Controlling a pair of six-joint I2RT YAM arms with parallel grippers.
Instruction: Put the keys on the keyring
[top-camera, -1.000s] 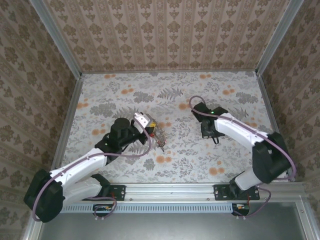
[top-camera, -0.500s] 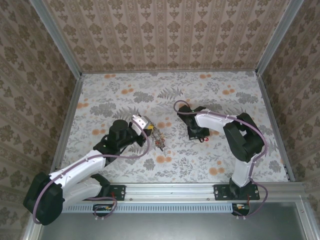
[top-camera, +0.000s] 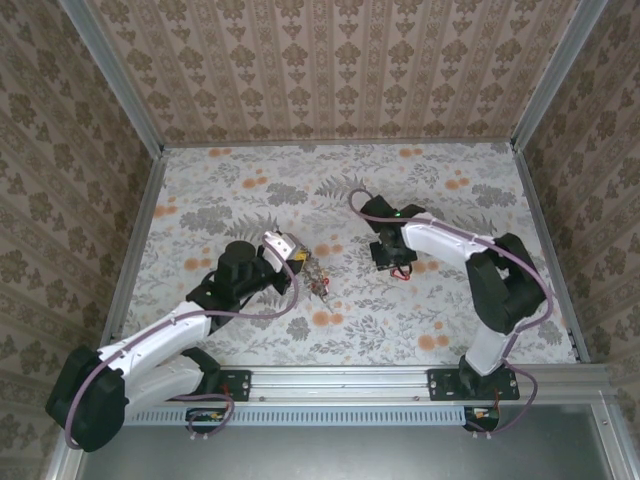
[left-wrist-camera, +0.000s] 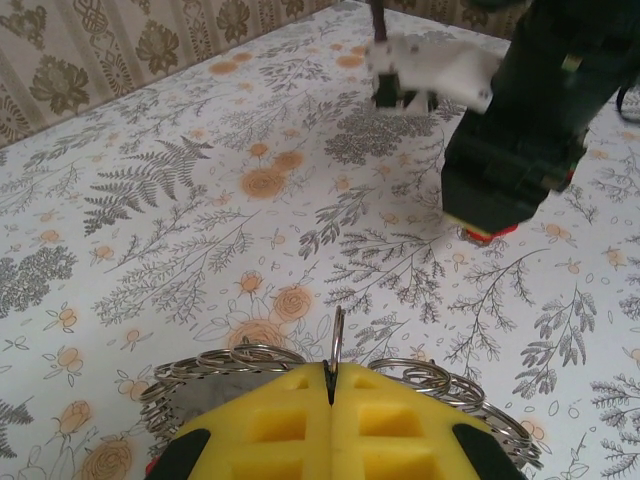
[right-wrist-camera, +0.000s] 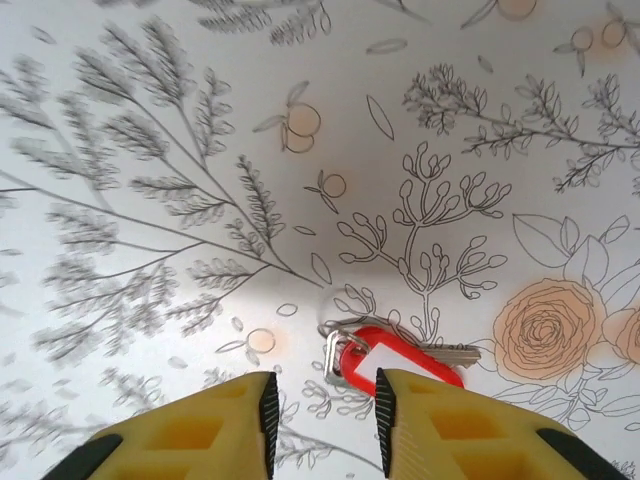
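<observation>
Left gripper clamps thin grey metal keyring; right gripper, slightly parted and empty, hovers above red-tagged metal key mid-way across floral-patterned table.

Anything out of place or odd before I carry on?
Nothing stands out. The left gripper pinches the keyring upright; the right gripper hangs open over a red-tagged key lying flat on the table.

Table top: white cloth, grey fern-and-leaf print, scattered orange rose clusters. Walls on three sides: beige damask wallpaper, vertical stripes. Aluminium posts slant up from back corners. Aluminium rail along near edge. Light even, shadows soft.
</observation>
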